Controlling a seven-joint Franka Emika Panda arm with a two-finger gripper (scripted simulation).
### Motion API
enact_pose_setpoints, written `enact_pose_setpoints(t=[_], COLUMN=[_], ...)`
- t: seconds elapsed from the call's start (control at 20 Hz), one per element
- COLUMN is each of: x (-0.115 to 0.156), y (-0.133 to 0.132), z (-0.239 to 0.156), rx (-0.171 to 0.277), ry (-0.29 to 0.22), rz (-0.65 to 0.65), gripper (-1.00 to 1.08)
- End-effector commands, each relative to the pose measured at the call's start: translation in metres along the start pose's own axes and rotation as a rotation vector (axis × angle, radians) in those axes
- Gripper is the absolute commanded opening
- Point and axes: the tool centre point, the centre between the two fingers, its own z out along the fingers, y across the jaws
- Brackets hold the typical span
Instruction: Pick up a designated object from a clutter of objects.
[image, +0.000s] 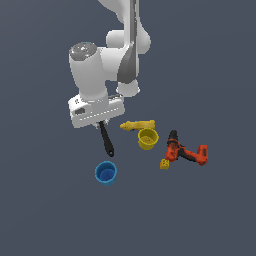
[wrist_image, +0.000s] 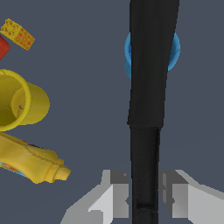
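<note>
The slim black spatula (image: 106, 140) hangs from my gripper (image: 100, 124), its rounded end pointing down toward the blue cup (image: 106, 173). In the wrist view the spatula (wrist_image: 148, 87) runs lengthwise between my fingers (wrist_image: 118, 197), which press on both of its sides; the gripper (wrist_image: 144, 199) is shut on it. The spatula hides most of the blue cup (wrist_image: 127, 57) behind it. I cannot tell how high the spatula is above the floor.
A yellow cup (image: 148, 139) (wrist_image: 22, 103) stands upright beside a yellow banana-like piece (image: 138, 125) (wrist_image: 30, 162). A tiny yellow cube (image: 164, 164) (wrist_image: 17, 34) and an orange-and-black drill (image: 185, 152) (wrist_image: 2, 46) lie toward the exterior view's right.
</note>
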Motion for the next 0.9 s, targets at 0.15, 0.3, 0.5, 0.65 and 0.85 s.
enact_pose_setpoints(t=[0.15,0.3,0.5,0.65,0.85], x=[-0.008,-0.012,-0.017,-0.021,-0.025], y=[0.014,0.022,0.033,0.042,0.052], z=[-0.056,-0.086,-0.126,-0.156,-0.192], rx=[0.0,0.0,0.0,0.0,0.0], ry=[0.001,0.001,0.001,0.001,0.0], rz=[0.0,0.0,0.0,0.0,0.0], gripper=[-1.0,-1.0,-1.0,-1.0,-1.0])
